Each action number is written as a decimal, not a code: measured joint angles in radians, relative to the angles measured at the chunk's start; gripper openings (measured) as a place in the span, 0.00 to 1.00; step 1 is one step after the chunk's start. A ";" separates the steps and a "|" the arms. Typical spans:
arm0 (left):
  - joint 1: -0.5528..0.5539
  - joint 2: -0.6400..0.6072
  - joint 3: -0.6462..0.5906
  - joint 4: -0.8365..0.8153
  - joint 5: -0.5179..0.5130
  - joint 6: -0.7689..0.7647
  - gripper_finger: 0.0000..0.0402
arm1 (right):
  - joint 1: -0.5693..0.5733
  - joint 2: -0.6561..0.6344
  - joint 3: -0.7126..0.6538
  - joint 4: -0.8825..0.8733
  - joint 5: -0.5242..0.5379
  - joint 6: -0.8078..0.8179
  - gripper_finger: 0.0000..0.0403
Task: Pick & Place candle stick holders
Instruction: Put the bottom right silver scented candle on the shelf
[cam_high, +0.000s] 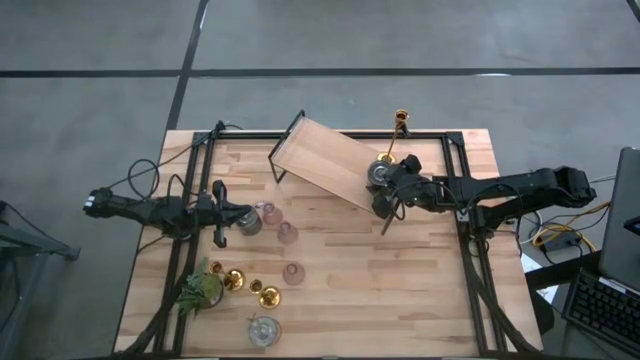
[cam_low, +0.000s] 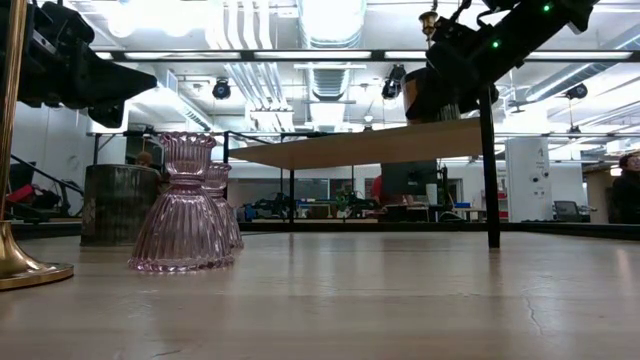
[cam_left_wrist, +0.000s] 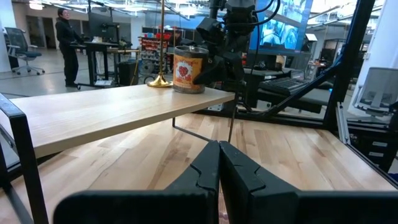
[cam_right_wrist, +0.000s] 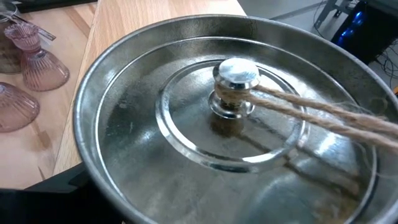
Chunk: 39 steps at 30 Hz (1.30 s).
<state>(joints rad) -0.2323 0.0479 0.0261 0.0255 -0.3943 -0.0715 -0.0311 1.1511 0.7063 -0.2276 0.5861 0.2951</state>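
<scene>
A squat silvery holder (cam_high: 380, 173) with a knobbed lid and twine (cam_right_wrist: 236, 78) stands on the raised wooden shelf (cam_high: 320, 160); my right gripper (cam_high: 388, 192) is shut on it. A gold candlestick (cam_high: 401, 124) stands on the shelf's far right corner. My left gripper (cam_left_wrist: 219, 171) is shut and empty, just above a second silvery holder (cam_high: 250, 223) on the table. Three pink cups (cam_high: 270, 213), (cam_high: 288, 233), (cam_high: 293, 272) stand to its right. Two gold candlesticks (cam_high: 233, 278), (cam_high: 267, 295) and a third silvery holder (cam_high: 264, 330) stand near the near left edge. My right gripper holds the silvery holder by its round side wall (cam_left_wrist: 200, 73), coming slanting down from the table's right. The holder's wide top hides most of the fingers in the right wrist view. The holder stands upright with its base on the shelf's right end.
A small green plant (cam_high: 200, 290) stands at the near left beside the gold candlesticks. The shelf stands on thin black legs (cam_low: 490, 170) with open room beneath. Black frame rails (cam_high: 470, 260) run along both table sides. A person (cam_left_wrist: 64, 46) stands far off in the room.
</scene>
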 joint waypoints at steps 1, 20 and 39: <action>0.000 0.000 0.000 0.000 0.000 0.000 0.03 | 0.000 0.000 0.000 0.000 0.000 -0.002 0.92; 0.000 0.000 0.000 0.000 0.000 0.000 0.03 | 0.000 -0.037 -0.002 -0.017 -0.049 -0.053 0.92; 0.000 0.000 0.000 0.000 0.000 0.000 0.03 | -0.006 -0.036 0.000 0.018 -0.195 -0.020 0.92</action>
<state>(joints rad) -0.2321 0.0475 0.0261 0.0255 -0.3943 -0.0714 -0.0376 1.1152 0.7064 -0.2099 0.3909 0.2748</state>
